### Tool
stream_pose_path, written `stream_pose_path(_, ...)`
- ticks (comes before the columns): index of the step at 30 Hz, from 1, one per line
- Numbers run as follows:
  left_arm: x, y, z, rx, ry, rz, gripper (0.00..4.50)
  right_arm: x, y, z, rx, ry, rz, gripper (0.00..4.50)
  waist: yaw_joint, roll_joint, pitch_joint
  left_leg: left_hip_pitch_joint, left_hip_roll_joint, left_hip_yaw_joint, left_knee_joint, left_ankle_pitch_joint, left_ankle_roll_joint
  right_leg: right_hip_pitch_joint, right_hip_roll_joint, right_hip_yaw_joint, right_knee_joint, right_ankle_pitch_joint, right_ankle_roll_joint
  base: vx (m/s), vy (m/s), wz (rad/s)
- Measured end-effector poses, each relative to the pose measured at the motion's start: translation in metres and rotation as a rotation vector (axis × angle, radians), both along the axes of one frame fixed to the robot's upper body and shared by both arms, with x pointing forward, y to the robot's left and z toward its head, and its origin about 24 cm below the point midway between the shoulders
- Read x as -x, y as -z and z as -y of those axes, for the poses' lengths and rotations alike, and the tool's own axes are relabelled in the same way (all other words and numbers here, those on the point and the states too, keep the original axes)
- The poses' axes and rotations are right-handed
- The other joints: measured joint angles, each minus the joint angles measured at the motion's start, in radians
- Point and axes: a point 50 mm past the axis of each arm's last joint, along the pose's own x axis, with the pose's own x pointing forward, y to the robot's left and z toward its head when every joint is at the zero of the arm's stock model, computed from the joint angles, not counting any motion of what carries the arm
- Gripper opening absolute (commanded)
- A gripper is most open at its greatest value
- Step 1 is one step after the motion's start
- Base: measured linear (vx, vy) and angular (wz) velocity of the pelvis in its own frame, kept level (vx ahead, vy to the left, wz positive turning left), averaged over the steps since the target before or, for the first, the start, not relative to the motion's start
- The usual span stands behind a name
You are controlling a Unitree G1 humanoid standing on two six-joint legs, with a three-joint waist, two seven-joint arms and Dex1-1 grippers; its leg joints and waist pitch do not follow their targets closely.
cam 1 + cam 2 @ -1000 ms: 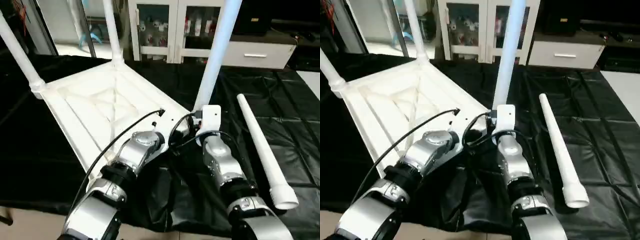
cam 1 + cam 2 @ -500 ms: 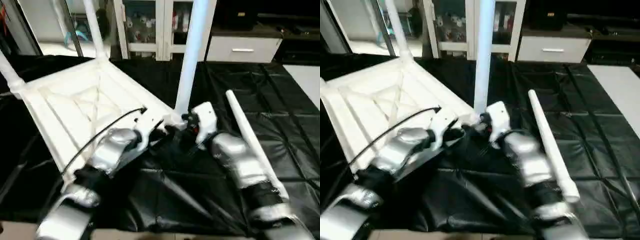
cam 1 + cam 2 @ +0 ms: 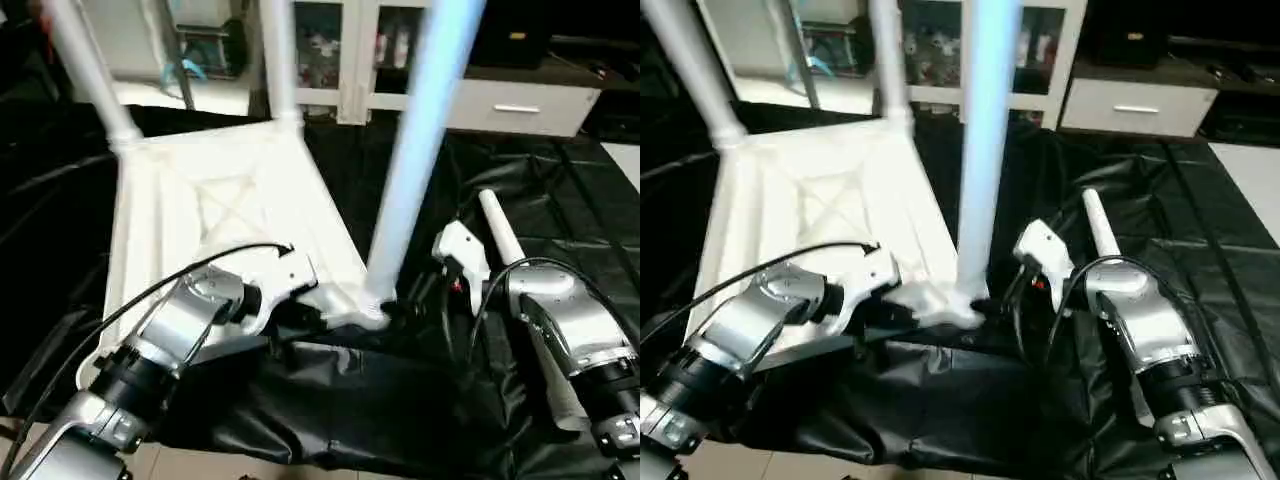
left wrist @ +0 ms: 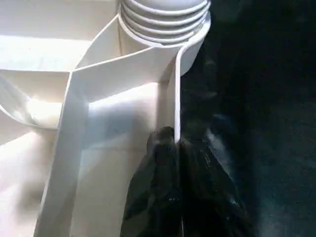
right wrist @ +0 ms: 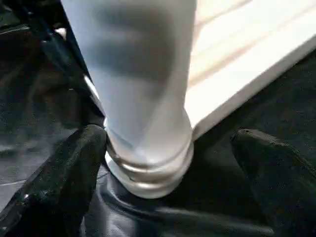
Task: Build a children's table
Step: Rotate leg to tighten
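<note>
Ribbed white plastic tabletop [image 3: 215,215] on crinkled black sheet [image 3: 560,200]; left gripper [image 4: 170,163] pinches its thin rim, right gripper [image 5: 173,168] open astride smooth tapered leg [image 3: 415,170].

We note a crumpled black sheet [image 3: 560,210] covering the work surface. Behind it we record a white cabinet with glass doors [image 3: 345,50], shelves stocked with small items, and a white drawer unit [image 3: 520,105] beside it.
</note>
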Motion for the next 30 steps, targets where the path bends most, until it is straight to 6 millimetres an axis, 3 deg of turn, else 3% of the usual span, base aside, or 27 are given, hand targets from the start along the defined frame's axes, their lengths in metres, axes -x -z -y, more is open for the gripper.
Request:
stream_pose_path(7, 0.001, -0.001, 0.002, -0.001, 0.009, -0.007, 0.0, 0.001, 0.01, -0.009, 0.059, -0.058, -0.012, 4.45, 0.001, 0.0, 0.0, -0.001, 0.0, 0.0, 0.0, 0.0, 0.0, 0.0, 0.0, 0.0, 0.0, 0.0, 0.0, 0.0, 0.0, 0.0)
stream_pose_path(18, 0.001, -0.002, 0.001, -0.012, 0.005, -0.006, 0.0, -0.005, 0.014, -0.019, 0.033, -0.075, -0.003, 3.43, -0.004, 0.0, 0.0, 0.0, 0.0, 0.0, 0.001, 0.0, 0.0, 0.0, 0.0, 0.0, 0.001, 0.0, 0.0, 0.0, 0.0, 0.0)
stream_pose_path(30, 0.002, -0.002, 0.001, -0.02, 0.002, -0.004, 0.0, -0.005, 0.016, -0.021, 0.018, -0.101, -0.006, 2.73, -0.008, 0.0, 0.0, 0.001, 0.0, 0.0, 0.001, 0.0, 0.0, 0.001, 0.0, 0.0, 0.001, 0.0, 0.0, 0.0, 0.0, 0.0)
